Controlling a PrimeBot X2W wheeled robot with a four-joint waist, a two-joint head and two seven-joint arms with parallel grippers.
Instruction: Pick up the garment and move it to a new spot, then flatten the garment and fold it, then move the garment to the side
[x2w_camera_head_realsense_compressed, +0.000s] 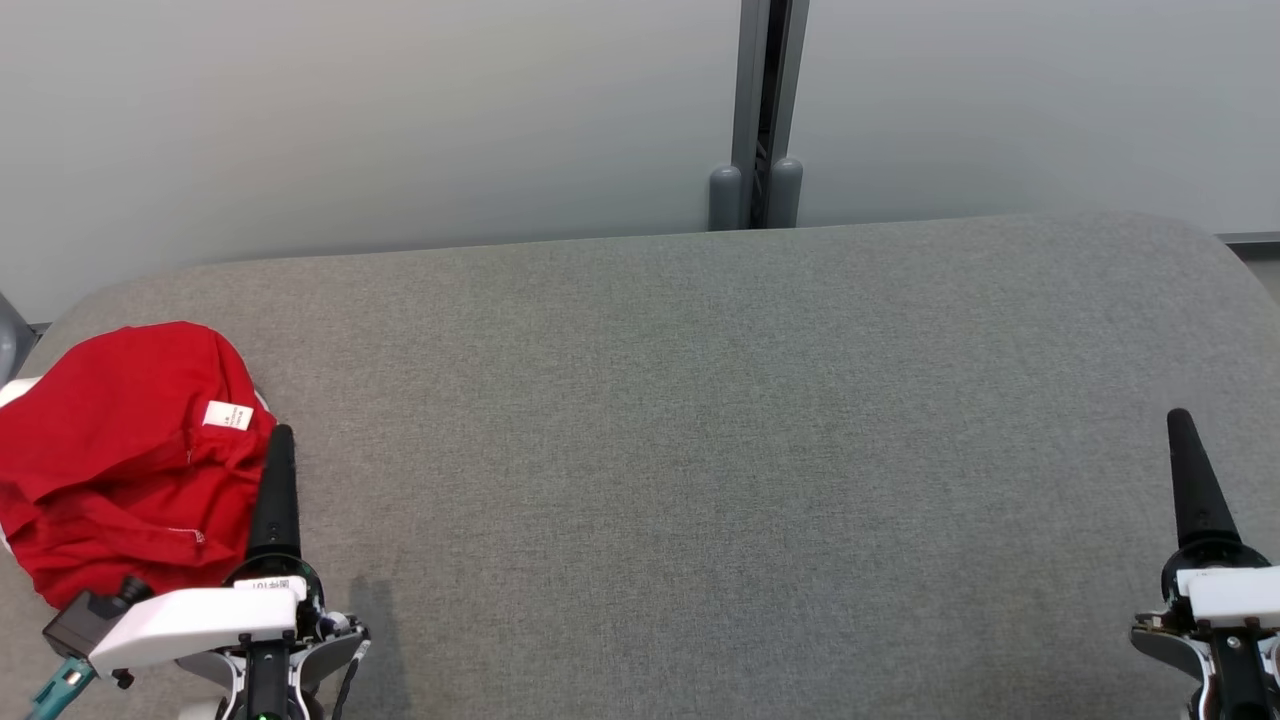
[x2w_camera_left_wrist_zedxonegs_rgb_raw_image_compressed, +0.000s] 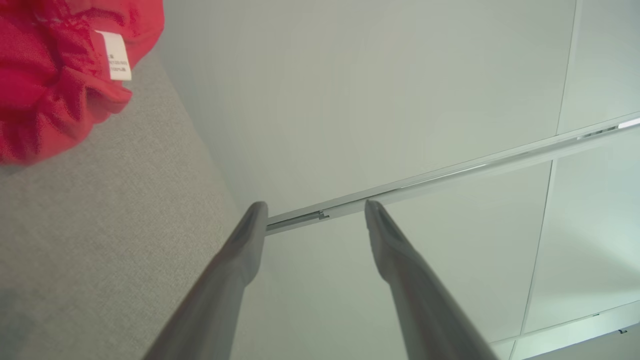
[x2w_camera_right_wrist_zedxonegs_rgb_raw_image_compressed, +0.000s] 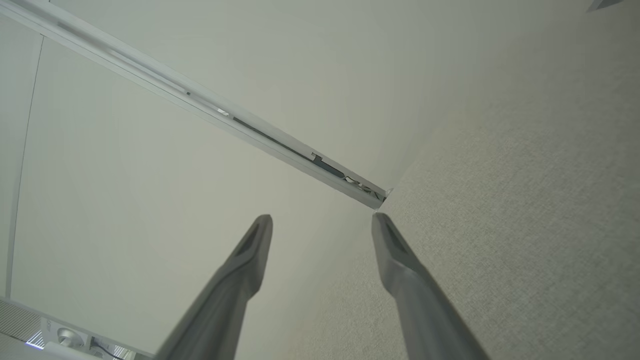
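The head view looks forward and down over the worktop (x2w_camera_head_realsense_compressed: 700, 400) toward the wall (x2w_camera_head_realsense_compressed: 400, 100). Both wrist views sit low over the worktop, aimed at that wall's metal rail (x2w_camera_head_realsense_compressed: 750, 100). The left wrist view also catches the head view's red garment (x2w_camera_head_realsense_compressed: 120, 450).

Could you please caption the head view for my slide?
Crumpled red garment at the left end of the grey fabric surface, beside the open left gripper; open right gripper far right.
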